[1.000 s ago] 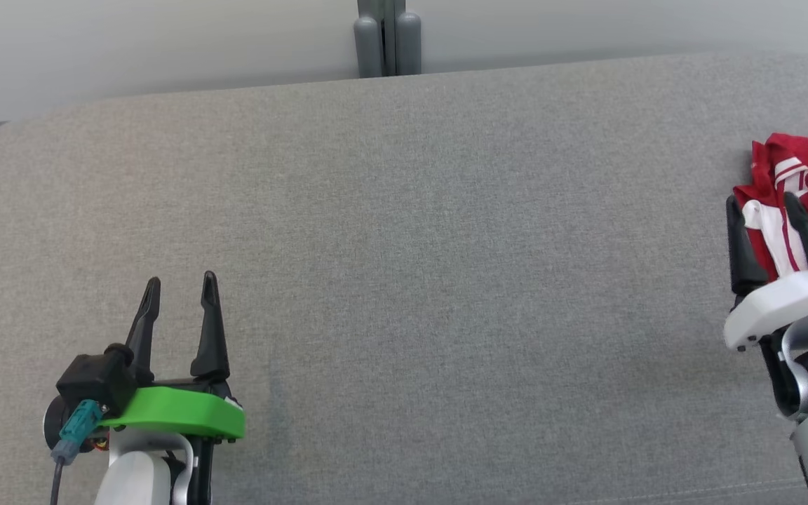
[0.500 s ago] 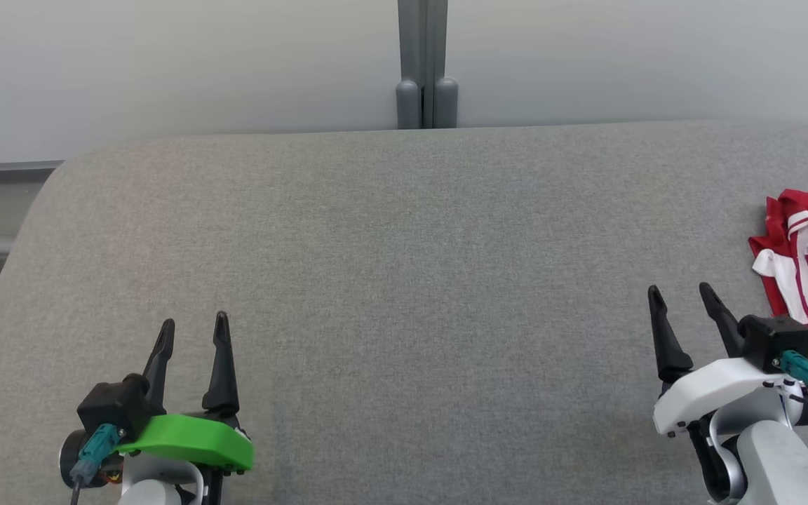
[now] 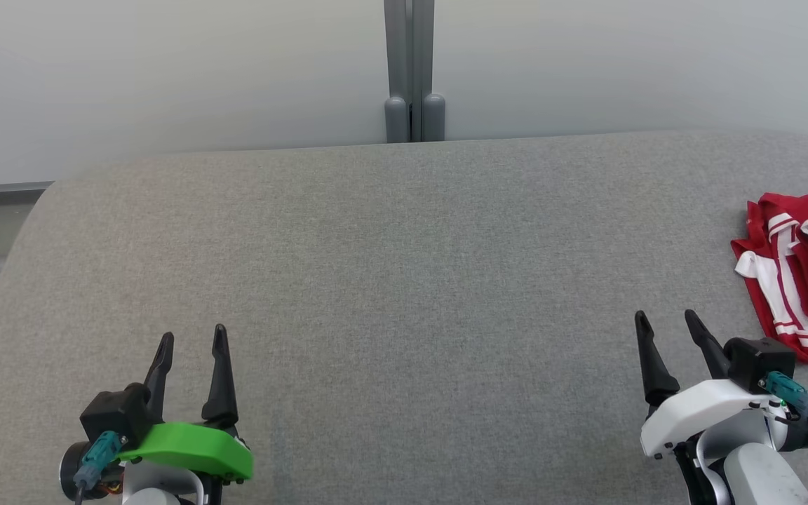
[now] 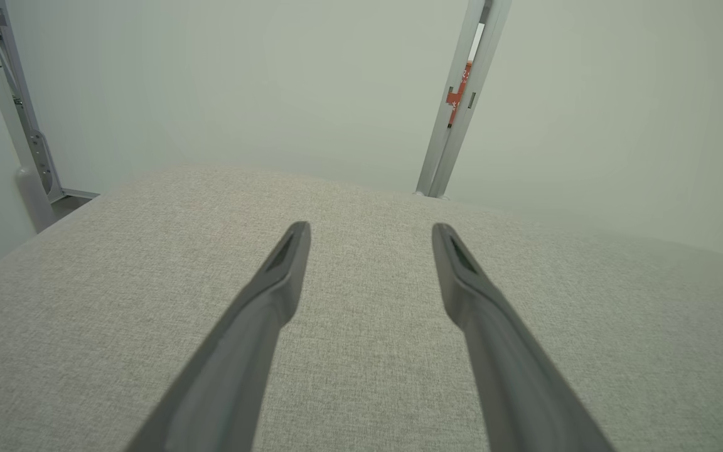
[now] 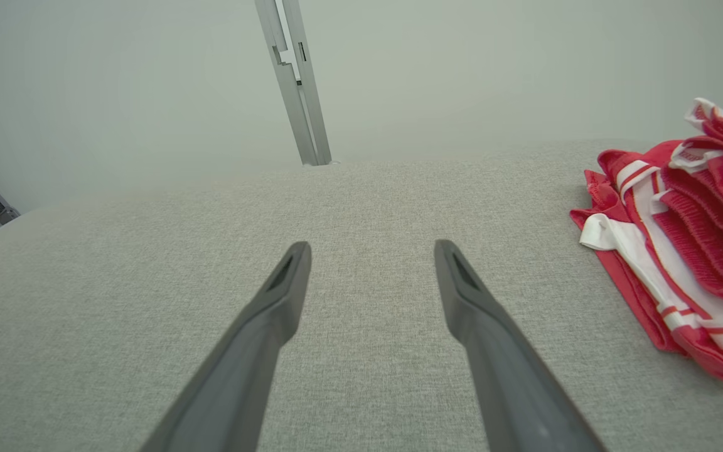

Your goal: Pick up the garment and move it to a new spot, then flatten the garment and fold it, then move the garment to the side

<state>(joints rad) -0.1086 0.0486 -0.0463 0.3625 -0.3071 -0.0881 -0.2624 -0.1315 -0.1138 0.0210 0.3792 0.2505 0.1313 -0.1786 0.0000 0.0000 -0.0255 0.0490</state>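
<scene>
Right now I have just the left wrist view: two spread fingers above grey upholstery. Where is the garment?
Observer: In the head view, the red and white garment lies at the far right of the grey cushion.
Operator: Is it lying flat?
Observer: No. The right wrist view shows it as a rumpled, layered heap. I cannot tell whether that counts as a neat fold.
Operator: Is the other arm holding it?
Observer: No. The right gripper is open and holds nothing. It sits apart from the garment, to its left in the head view.
</scene>
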